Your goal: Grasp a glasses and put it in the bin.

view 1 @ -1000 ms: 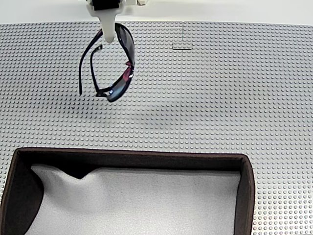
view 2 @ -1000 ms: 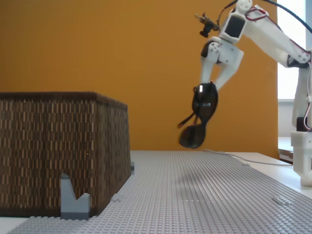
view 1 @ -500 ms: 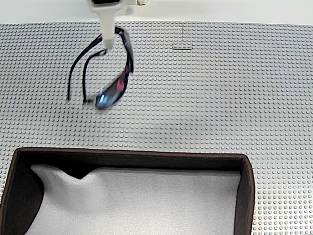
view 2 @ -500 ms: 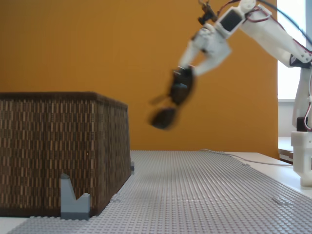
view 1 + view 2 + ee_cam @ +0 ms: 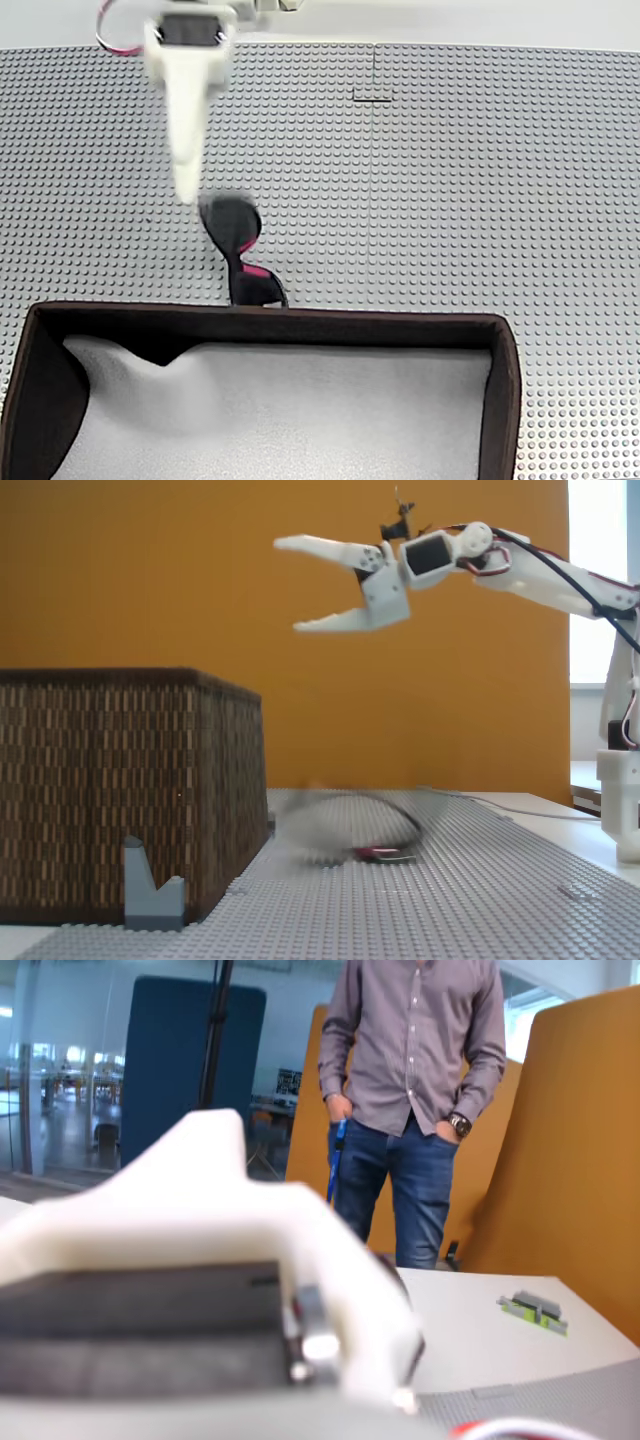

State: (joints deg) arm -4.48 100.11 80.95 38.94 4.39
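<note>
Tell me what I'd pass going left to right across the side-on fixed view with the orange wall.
Bin → small grey block at its foot → blurred glasses on the studded mat, with the open pincer high above them → white arm base.

We see a person (image 5: 415,1070) at twelve o'clock in the wrist view, hands in pockets, before an orange partition (image 5: 570,1150); a green block (image 5: 535,1312) lies at four o'clock.
</note>
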